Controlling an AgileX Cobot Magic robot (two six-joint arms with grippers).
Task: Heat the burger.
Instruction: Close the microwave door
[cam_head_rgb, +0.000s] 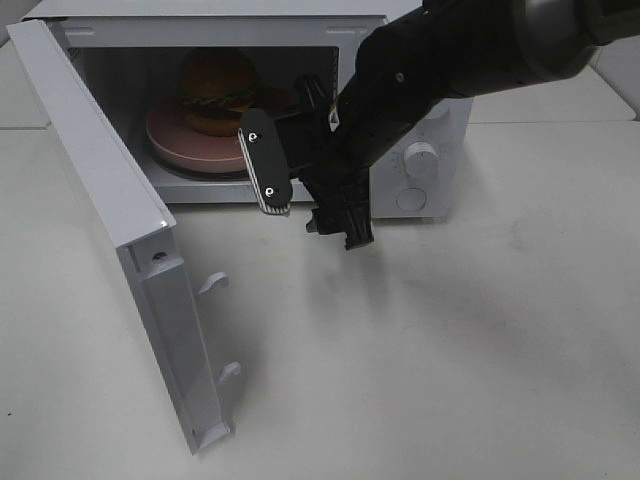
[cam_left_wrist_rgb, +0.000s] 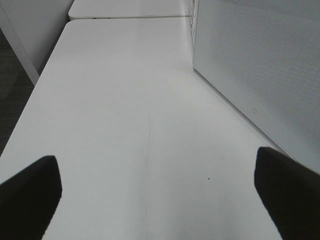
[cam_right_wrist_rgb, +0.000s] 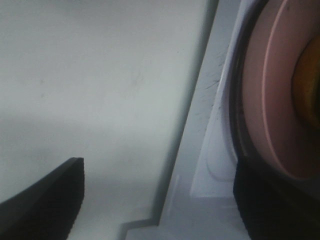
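The burger (cam_head_rgb: 215, 90) sits on a round pink plate (cam_head_rgb: 190, 150) inside the open white microwave (cam_head_rgb: 440, 120). My right gripper (cam_head_rgb: 305, 195) hangs just outside the oven's opening, at its lower right, with jaws spread and nothing between them. In the right wrist view the right gripper (cam_right_wrist_rgb: 160, 205) is open at the oven's front sill, with the pink plate (cam_right_wrist_rgb: 280, 100) and a yellow edge of the burger (cam_right_wrist_rgb: 311, 85) close by. My left gripper (cam_left_wrist_rgb: 157, 200) is open and empty over bare table; it is out of the exterior view.
The microwave door (cam_head_rgb: 100, 180) stands swung wide to the left, reaching toward the table's front. Two knobs (cam_head_rgb: 420, 155) are on the oven's right panel. In the left wrist view the door's perforated outer face (cam_left_wrist_rgb: 260, 65) stands beside the left gripper, on the white table (cam_left_wrist_rgb: 125, 100).
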